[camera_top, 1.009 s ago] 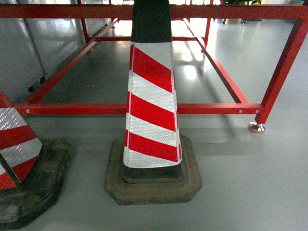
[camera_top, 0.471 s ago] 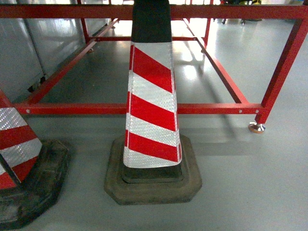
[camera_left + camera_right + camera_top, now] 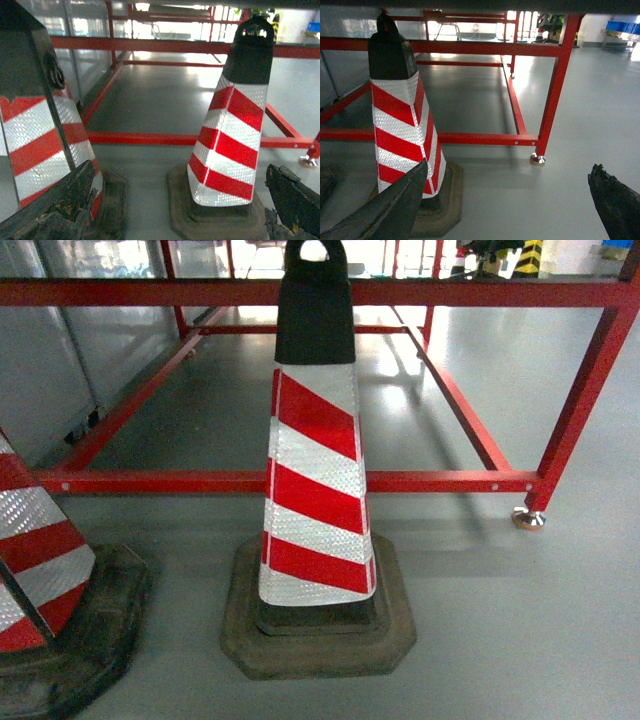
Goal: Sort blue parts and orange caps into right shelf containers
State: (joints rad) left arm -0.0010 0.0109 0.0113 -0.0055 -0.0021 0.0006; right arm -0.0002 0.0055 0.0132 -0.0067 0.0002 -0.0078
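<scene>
Two pincers, both released and carrying nothing: left pincer (image 3: 180,210) shows its worn black fingers (image 3: 55,210) spread wide at the bottom of its wrist view; right pincer (image 3: 505,205) likewise, fingers (image 3: 385,210) far apart. Neither appears in the head view.

Item, nearest: striped cone (image 3: 318,470), red and white with a black cap, upright on a dark rubber base, directly ahead of me. Second cone (image 3: 40,570) at far left, partly cut off.

Item, behind: red frame (image 3: 300,482), low rail and corner post on a levelling foot (image 3: 528,519), open underneath.

Item, far: blue crates (image 3: 622,26), top right of the right wrist view, small and well apart; I judge these may be the shelf containers. Blue parts and orange caps: none visible.

Step in hand, as I judge it: rising, not grasping. To do it well I would keep rising straight up in place.

No working surface in view. Floor: smooth grey, glossy, reflecting window light. Room: grey panels left, open hall beyond.
</scene>
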